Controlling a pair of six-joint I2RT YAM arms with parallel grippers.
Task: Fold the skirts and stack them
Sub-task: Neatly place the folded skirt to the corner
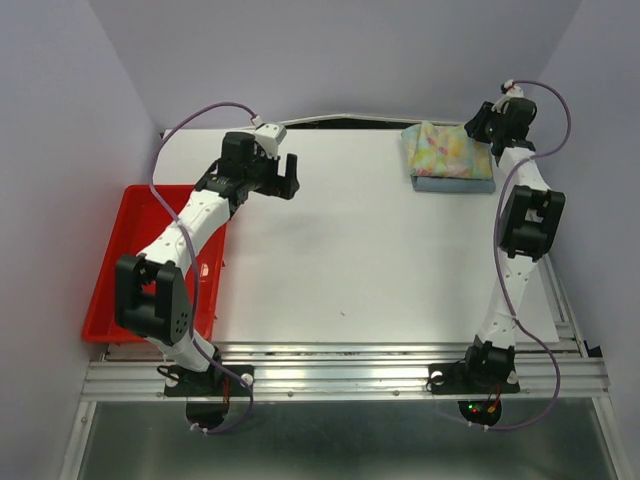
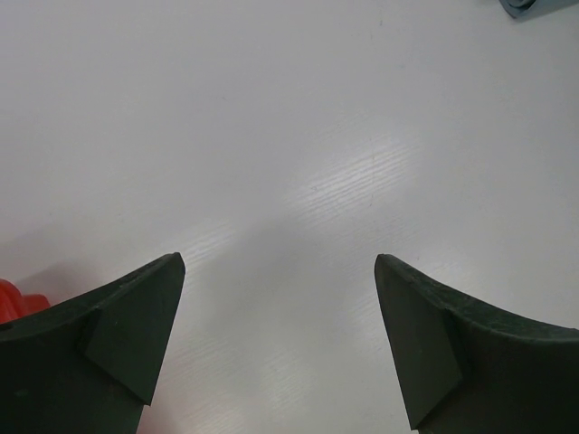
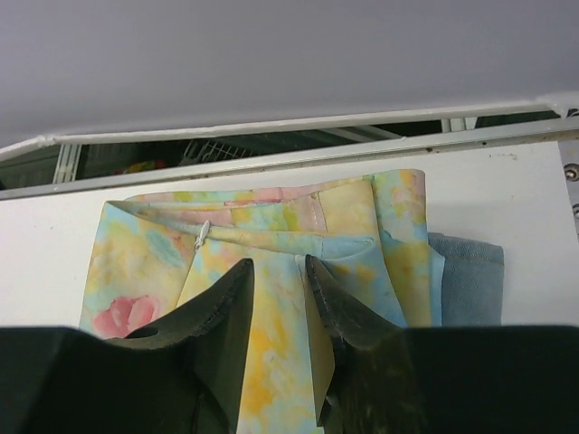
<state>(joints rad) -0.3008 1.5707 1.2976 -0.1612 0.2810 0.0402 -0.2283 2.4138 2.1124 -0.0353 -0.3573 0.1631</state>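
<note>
The floral skirt [image 1: 448, 150] lies folded on top of the folded light blue denim skirt [image 1: 455, 184] at the far right of the white table. In the right wrist view the floral skirt [image 3: 145, 262] fills the middle and the denim skirt [image 3: 466, 280] sticks out at its right. My right gripper [image 1: 492, 140] is at the stack's right edge; its jaws [image 3: 279, 262] stand a little apart over the floral cloth. My left gripper [image 1: 290, 175] is wide open and empty over bare table at the far left [image 2: 279, 258].
A red tray [image 1: 115, 250] sits on the table's left edge, and its corner shows in the left wrist view [image 2: 9, 298]. A dark gap runs behind the table's far edge [image 3: 271, 140]. Grey walls close in on both sides.
</note>
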